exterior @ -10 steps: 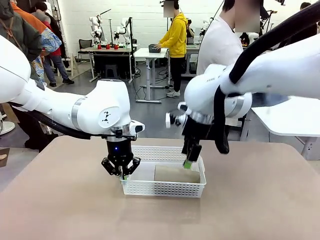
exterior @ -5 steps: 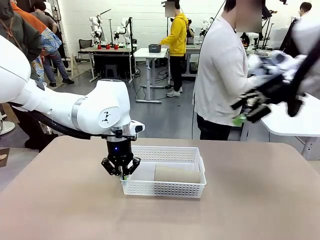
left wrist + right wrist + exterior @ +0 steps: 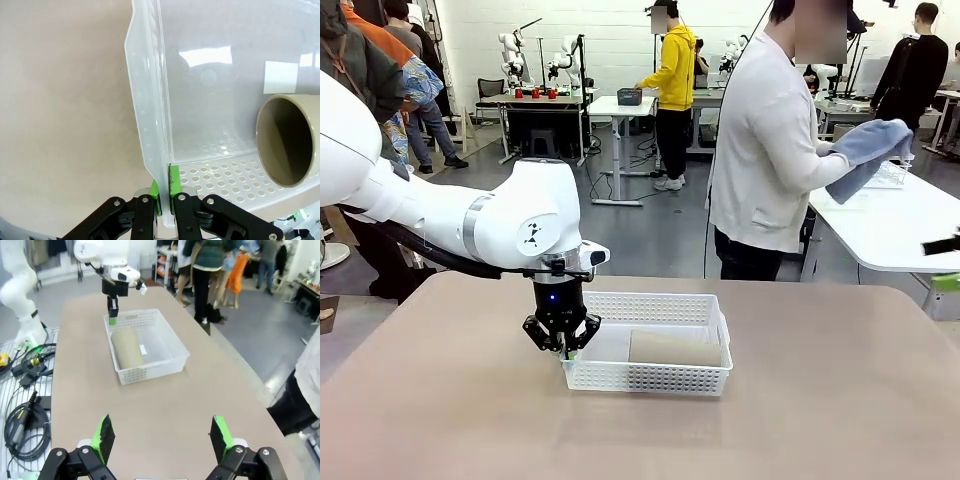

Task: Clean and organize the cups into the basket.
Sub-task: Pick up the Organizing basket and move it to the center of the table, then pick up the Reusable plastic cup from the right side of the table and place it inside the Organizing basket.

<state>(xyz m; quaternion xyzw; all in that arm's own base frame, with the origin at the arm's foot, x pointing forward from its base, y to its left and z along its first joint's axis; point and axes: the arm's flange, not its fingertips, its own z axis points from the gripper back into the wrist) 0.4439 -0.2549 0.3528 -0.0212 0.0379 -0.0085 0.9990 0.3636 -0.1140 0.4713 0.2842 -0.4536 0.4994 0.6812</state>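
**Left tool** (image 3: 563,346): fingers together, green pads (image 3: 173,180) clamped on the left end wall of the basket (image 3: 650,378), at its near corner. It has not moved over the last second. Judged to be steadying the basket.

**Right tool** (image 3: 162,436): jaws wide apart, nothing between them.
- A second ago it hung at the basket's right end, fingers down over the cup.
- Half a second ago it was swinging away to the right.
- Now it is well clear and raised, looking back down on the desk from a distance.

**Cup** (image 3: 675,349): one, tan.
- It lies on its side on the basket floor, in the right half as the front view shows it.
- Its open mouth (image 3: 285,140) faces the clamped wall.
- No tool touches it, and it has held its place while the right arm left.

**Basket**: white and perforated, flat on the desk (image 3: 820,410), with free floor beside the cup.

**Person** (image 3: 765,150): at the far side, turned toward another table and holding a blue cloth (image 3: 870,155). Whether a cup is inside the cloth cannot be told.

**Reading**: one cup is judged delivered and released. The right tool is free for the next cup, most likely one coming from the person's wiping. The left clamp should stay on until the loading is done.
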